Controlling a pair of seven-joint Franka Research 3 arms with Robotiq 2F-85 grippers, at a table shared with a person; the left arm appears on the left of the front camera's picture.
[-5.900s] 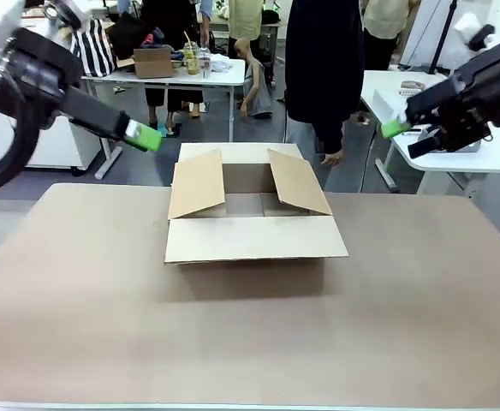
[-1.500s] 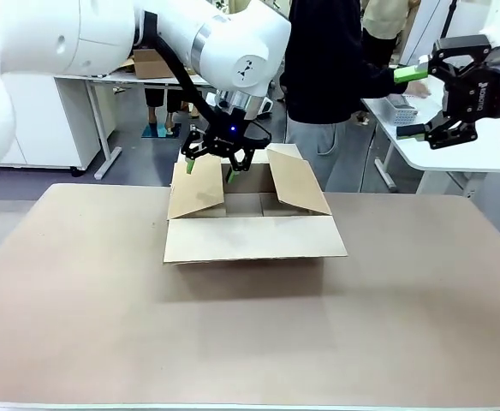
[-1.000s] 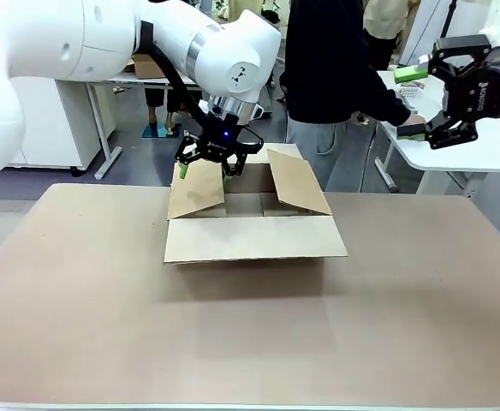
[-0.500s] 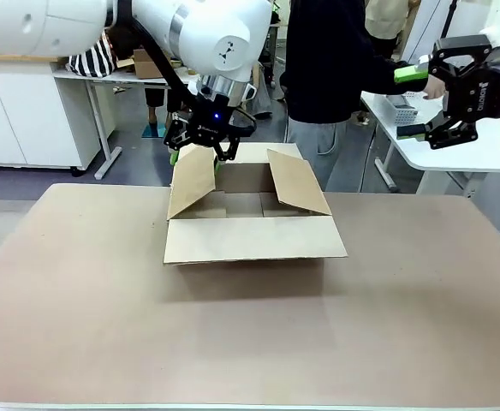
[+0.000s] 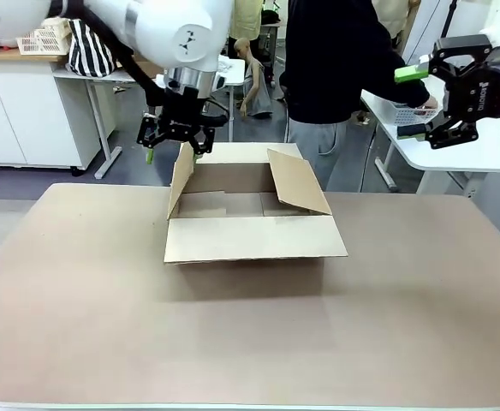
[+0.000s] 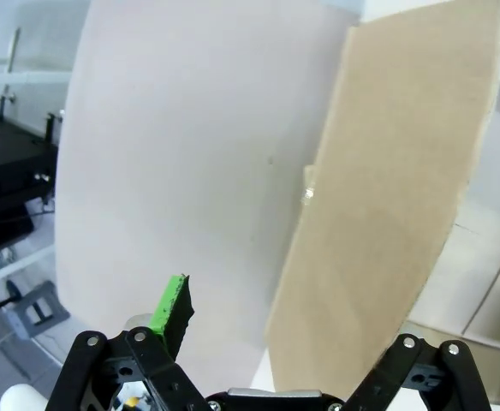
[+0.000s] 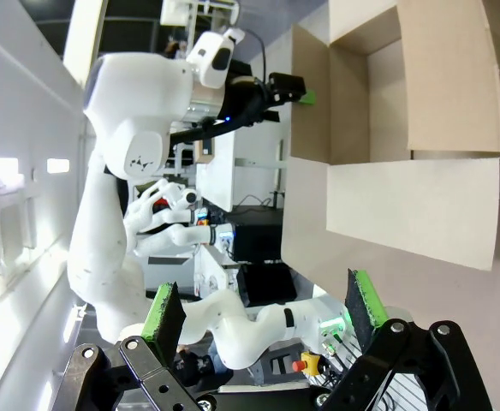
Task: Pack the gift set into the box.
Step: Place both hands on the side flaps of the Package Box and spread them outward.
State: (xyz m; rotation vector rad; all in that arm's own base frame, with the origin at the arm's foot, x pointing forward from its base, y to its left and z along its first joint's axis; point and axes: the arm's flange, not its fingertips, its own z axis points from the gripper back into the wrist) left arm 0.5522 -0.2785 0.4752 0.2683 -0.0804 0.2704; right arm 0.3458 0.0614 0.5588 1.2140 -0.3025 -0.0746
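**Operator:** Between the left gripper's (image 5: pixel 173 152) fingers, what have I got?

**Spotter:** The top edge of one side flap (image 5: pixel 181 175) of the box (image 5: pixel 246 181). Your gripper hangs straight over that flap with its fingers spread wide, one on each side of the cardboard. In the left wrist view the flap (image 6: pixel 387 214) rises between them, well clear of the green pad (image 6: pixel 171 306) and close to the other finger. I can't tell whether it touches that one. So the fingers are spread, not clamped.

**Operator:** How does that flap stand?

**Spotter:** Nearly upright. The opposite side flap (image 5: pixel 297 181) leans inward, and the flap nearest you (image 5: pixel 254 238) is folded outward. The box sits on the desk (image 5: pixel 250 342) directly beneath that gripper.

**Operator:** And my right gripper?

**Spotter:** Your right gripper (image 5: pixel 404 103) is up in the air, well apart from the box, which lies below it and off toward your left arm. Its pads (image 7: pixel 166 318) are spread wide too. Past its fingers, its wrist camera sees the box (image 7: pixel 366 94) and your left arm (image 7: pixel 139 128).

**Operator:** The person?

**Spotter:** A person (image 5: pixel 336 60) in a dark top stands beyond the box, between your two grippers. One sleeve (image 5: pixel 378 81) reaches behind the right gripper.
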